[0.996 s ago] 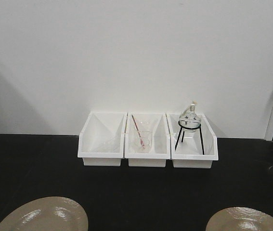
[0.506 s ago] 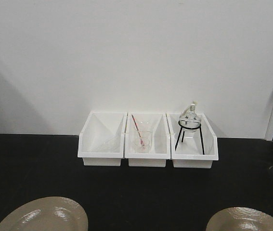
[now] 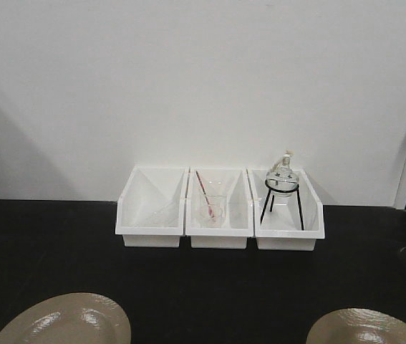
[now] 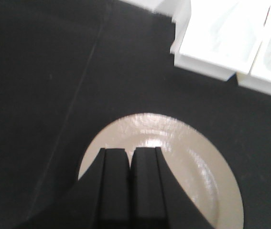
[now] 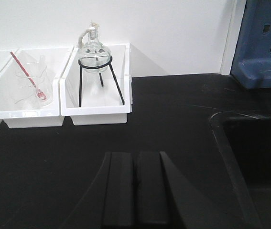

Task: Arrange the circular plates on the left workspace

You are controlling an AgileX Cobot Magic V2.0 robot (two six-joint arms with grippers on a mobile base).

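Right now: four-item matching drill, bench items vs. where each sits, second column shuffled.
1. round glass flask on black wire tripod
2. clear glass beaker with red rod
3. two glossy tan round plates
4. recessed black sink basin

A. middle white plastic bin
B. right end of the bench
C. right white plastic bin
D. near edge of matte black countertop

Pairs: 1-C, 2-A, 3-D, 4-B.

no legible text, labels, brands, numbers, signs
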